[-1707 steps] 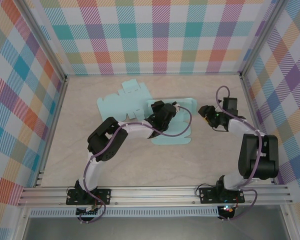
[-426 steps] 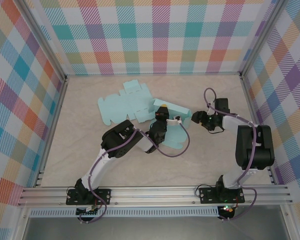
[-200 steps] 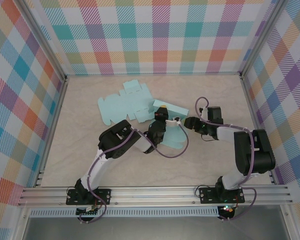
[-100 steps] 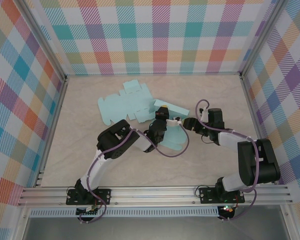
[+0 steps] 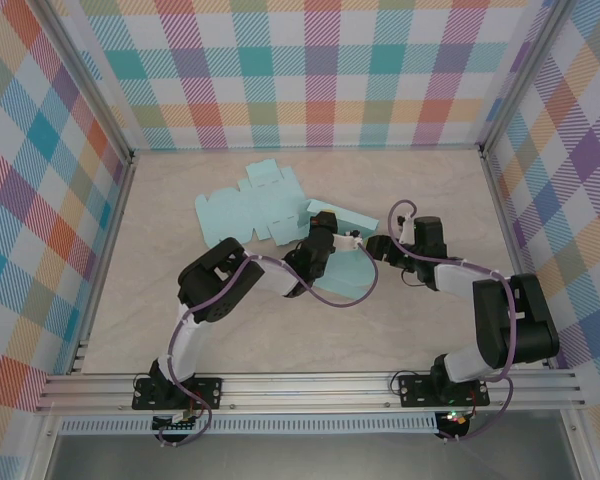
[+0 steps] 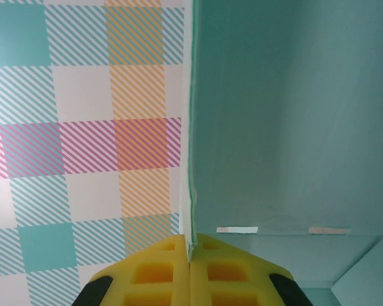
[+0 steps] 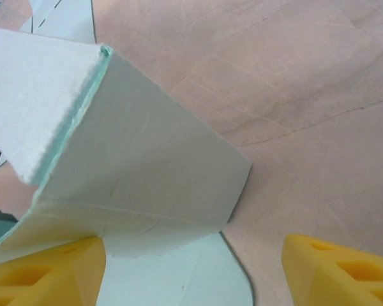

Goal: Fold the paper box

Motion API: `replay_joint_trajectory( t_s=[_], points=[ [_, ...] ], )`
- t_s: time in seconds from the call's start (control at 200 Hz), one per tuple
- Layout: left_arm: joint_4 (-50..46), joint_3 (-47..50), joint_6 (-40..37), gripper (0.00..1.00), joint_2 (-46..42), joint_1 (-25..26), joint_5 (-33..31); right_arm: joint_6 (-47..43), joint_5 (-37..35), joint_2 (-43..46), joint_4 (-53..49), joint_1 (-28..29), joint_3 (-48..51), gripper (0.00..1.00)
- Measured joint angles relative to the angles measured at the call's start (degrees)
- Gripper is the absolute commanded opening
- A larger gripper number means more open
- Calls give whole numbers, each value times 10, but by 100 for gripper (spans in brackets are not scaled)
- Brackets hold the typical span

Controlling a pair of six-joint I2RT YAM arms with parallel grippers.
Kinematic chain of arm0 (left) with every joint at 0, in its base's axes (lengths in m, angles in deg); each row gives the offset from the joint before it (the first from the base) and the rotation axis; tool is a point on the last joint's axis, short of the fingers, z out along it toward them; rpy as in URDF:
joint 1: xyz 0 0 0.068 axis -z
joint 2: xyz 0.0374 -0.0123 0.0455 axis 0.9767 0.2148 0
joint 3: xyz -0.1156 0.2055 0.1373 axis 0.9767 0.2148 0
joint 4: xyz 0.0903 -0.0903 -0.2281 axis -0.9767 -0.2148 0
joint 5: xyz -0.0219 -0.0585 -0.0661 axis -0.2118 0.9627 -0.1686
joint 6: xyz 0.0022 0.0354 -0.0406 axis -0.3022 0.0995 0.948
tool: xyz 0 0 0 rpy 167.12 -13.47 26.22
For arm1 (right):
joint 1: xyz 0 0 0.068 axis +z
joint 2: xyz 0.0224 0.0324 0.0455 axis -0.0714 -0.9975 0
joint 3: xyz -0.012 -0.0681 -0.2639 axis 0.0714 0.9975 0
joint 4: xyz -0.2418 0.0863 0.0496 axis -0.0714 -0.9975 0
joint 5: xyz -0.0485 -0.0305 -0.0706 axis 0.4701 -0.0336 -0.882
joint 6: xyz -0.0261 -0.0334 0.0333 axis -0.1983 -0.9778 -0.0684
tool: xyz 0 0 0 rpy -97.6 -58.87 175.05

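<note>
The pale teal paper box lies partly unfolded on the table, its right section raised as a wall. My left gripper is shut on the thin upright edge of that wall; in the left wrist view the yellow fingertips pinch the paper edge, with the teal panel to the right. My right gripper stands open at the box's right end. In the right wrist view a folded side flap sits between the spread yellow fingers, and a rounded flat flap lies under it.
Plaid walls enclose the table on three sides. Bare tabletop stretches in front of the box and to the far right. The flat part of the sheet reaches toward the back left.
The box's right section, flat at first, now stands raised in my left gripper. Over the last second the right gripper stays open at the box's right end, and the left arm's elbow has shifted left.
</note>
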Motion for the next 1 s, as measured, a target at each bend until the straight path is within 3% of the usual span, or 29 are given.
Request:
replay_joint_trajectory(
  t_s=[0.335,0.87,1.0],
  points=[
    [-73,-9,22,0,-24,-3,28,-4,-64,-4,30,30,0,65],
    [-88,-12,59,0,-26,3,25,-4,-191,-35,71,71,-16,29],
    [-99,-12,97,32,-27,8,19,-13,-222,-45,72,77,-28,21]
  ],
)
